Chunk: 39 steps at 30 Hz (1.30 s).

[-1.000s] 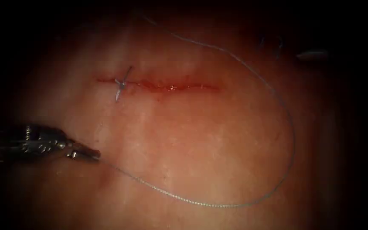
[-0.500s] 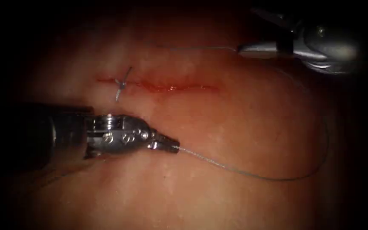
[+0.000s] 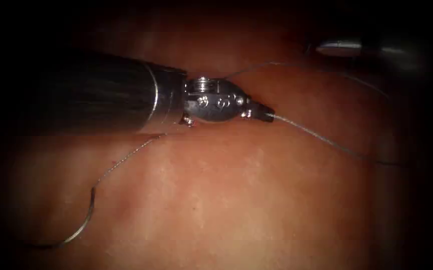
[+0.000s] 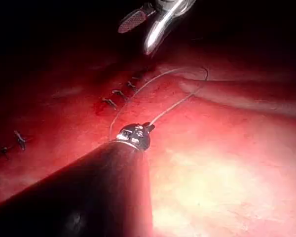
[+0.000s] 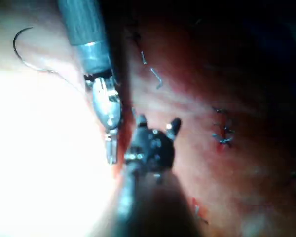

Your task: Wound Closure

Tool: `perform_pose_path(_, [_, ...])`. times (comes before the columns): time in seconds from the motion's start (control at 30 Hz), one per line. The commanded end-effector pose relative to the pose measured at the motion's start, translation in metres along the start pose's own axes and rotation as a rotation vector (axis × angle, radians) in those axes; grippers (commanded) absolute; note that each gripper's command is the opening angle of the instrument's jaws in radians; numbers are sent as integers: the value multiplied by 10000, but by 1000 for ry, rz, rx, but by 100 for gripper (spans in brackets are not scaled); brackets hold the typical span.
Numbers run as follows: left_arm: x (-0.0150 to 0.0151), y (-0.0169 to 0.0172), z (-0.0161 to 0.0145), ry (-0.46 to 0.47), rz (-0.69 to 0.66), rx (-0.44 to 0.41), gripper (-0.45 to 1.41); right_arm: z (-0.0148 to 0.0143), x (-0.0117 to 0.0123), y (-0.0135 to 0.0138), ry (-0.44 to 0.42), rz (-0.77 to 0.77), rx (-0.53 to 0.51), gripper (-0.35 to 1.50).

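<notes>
my left tool (image 3: 265, 113) clamped on the thread (image 3: 321, 139), over the tissue (image 3: 236, 200) | right tool (image 4: 147, 20) jaws apart, holding nothing (far right) | needle (image 3: 78, 227) lying free near-left, not in tissue | I'd keep tension gentle, steady

Pinkish-red tissue (image 3: 236, 200), mottled with paler patches. Thin grey thread (image 3: 321, 137), faintly twisted in pattern. Curved needle (image 3: 78, 227), dull grey. Left tool (image 3: 269, 113): black shaft, shiny silver wrist, dark tips. Right tool (image 5: 157, 124): blackish jaws with silver glints in the right wrist view. Dark grey-blue stitch ends (image 5: 223, 133) in a row on the red tissue.
</notes>
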Motion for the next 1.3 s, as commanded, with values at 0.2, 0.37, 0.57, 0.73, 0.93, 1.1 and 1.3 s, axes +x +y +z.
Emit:
perform_pose_path(0.2, [4,-50,33,31,-5,32,-45,11,-1,3,8,-2,-12,138])
perform_pose_path(0.37, [1,-78,51,31,-5,43,-45,10,-1,3,10,-1,-15,138])
perform_pose_path(0.57, [-3,-106,63,62,-39,65,-6,11,-2,5,10,-1,-20,138])
perform_pose_path(0.73, [-4,-108,50,139,-318,-22,111,12,-5,6,9,-2,-22,138])
perform_pose_path(0.93, [-6,-92,6,224,-399,-157,121,14,-7,5,9,-3,-24,138])
perform_pose_path(1.1, [-1,-64,-47,303,-425,-187,121,19,-11,2,9,-6,-30,140])
perform_pose_path(1.3, [8,-31,-101,361,-454,-127,123,24,-14,-2,5,-11,-21,141])
